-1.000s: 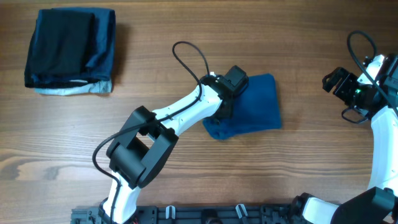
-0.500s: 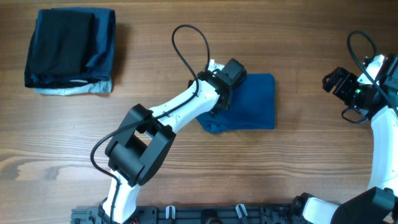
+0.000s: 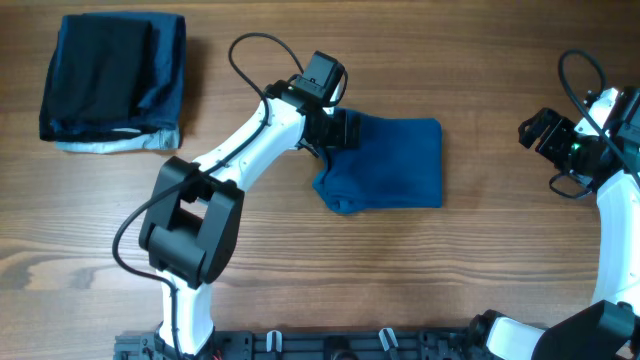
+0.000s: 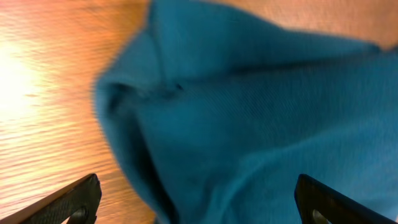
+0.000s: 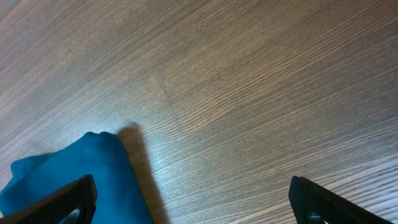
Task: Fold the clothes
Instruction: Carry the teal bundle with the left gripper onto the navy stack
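On the bench (image 3: 400, 290), the folded polo shirt (image 3: 395, 170) lies beneath the left hand (image 3: 342, 128), fingers (image 4: 68, 202) apart and empty; a low pass could snag its bunched edge and undo the fold.

Soft matt blue knit cloth shirt (image 3: 390, 165) on smooth, grained wooden table (image 3: 300, 270)

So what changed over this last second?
The left gripper let go of the blue polo shirt and pulled back to its left edge in the overhead view, jaws now open. The shirt settled squarer. The right gripper, open, and the folded dark garments stayed put.
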Controlling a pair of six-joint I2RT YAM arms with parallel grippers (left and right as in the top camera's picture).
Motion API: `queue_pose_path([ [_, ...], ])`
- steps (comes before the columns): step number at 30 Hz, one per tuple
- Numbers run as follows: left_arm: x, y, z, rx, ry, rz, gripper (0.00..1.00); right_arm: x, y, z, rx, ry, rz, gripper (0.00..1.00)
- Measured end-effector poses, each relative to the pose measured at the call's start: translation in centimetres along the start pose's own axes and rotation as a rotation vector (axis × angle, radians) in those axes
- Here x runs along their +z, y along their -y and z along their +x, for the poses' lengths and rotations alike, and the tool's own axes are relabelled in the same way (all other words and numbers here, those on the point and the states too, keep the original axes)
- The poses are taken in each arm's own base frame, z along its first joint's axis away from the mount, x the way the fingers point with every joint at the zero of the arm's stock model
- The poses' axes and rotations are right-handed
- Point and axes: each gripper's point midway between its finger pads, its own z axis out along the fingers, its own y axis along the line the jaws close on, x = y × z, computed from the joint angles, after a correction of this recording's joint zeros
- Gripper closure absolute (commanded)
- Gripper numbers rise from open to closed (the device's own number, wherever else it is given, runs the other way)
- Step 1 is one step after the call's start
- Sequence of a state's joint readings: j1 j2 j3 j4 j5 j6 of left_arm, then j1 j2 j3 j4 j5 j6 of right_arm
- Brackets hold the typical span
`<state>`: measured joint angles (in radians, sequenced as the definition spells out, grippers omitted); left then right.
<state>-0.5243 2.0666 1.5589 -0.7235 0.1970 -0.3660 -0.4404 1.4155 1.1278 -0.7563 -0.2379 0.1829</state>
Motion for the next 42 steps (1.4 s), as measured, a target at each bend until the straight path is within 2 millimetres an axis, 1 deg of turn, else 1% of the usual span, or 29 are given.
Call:
queue_pose_path([
  [3,1.5,0.4,1.4,0.03,-0.063,0.023,0.0,0.0,0.0,0.0,0.0,0.0,0.0,0.0],
  [6,2.8,0.0,2.3,0.023,-0.105,0.008,0.0,0.0,0.0,0.0,0.0,0.0,0.0,0.0],
  [7,3.2,-0.5,2.6,0.014,-0.113,-0.013,0.0,0.0,0.0,0.0,0.0,0.0,0.0,0.0],
  [10,3.3,-0.7,2.3,0.003,-0.104,-0.029,0.0,0.0,0.0,0.0,0.0,0.0,0.0,0.0],
  [11,3.4,-0.7,2.1,0.001,-0.097,-0.031,0.01,0.0,0.0,0.0,0.0,0.0,0.0,0.01],
  [12,3.5,-0.7,2.0,0.001,-0.094,-0.033,0.06,0.0,0.0,0.0,0.0,0.0,0.0,0.0],
  [15,3.6,-0.8,1.8,-0.005,-0.087,-0.043,0.16,0.0,0.0,0.0,0.0,0.0,0.0,0.01],
  [18,3.8,-0.8,1.6,-0.01,-0.083,-0.047,0.33,0.0,0.0,0.0,0.0,0.0,0.0,0.0],
  [20,4.0,-0.7,1.6,-0.003,-0.081,-0.048,0.49,0.0,0.0,0.0,0.0,0.0,0.0,0.01],
  [21,4.1,-0.5,1.6,-0.003,-0.081,-0.046,0.55,0.0,0.0,0.0,0.0,0.0,0.0,0.0],
  [25,4.4,-0.1,1.9,-0.004,-0.089,-0.035,0.86,0.0,0.0,0.0,0.0,0.0,0.0,0.0],
  [26,4.4,0.1,1.9,0.005,-0.09,-0.032,0.96,0.0,0.0,0.0,0.0,0.0,0.0,0.0],
  [32,4.2,0.1,1.6,0.007,-0.077,-0.038,0.96,0.0,0.0,0.0,0.0,0.0,0.0,0.0],
  [35,3.9,0.0,1.2,0.027,-0.042,-0.086,0.96,0.0,0.0,0.0,0.0,0.0,0.0,0.0],
  [37,3.4,-0.3,0.3,0.039,-0.001,-0.124,0.96,0.0,0.0,0.0,0.0,0.0,0.0,0.0],
  [39,2.5,-0.6,-0.9,0.049,0.051,-0.155,0.96,0.0,0.0,0.0,0.0,0.0,0.0,0.0],
  [41,1.3,-0.6,-2.2,0.058,0.115,-0.176,0.96,0.0,0.0,0.0,0.0,0.0,0.0,0.0],
  [42,0.3,-0.5,-3.2,0.063,0.16,-0.187,0.96,0.0,0.0,0.0,0.0,0.0,0.0,0.01],
])
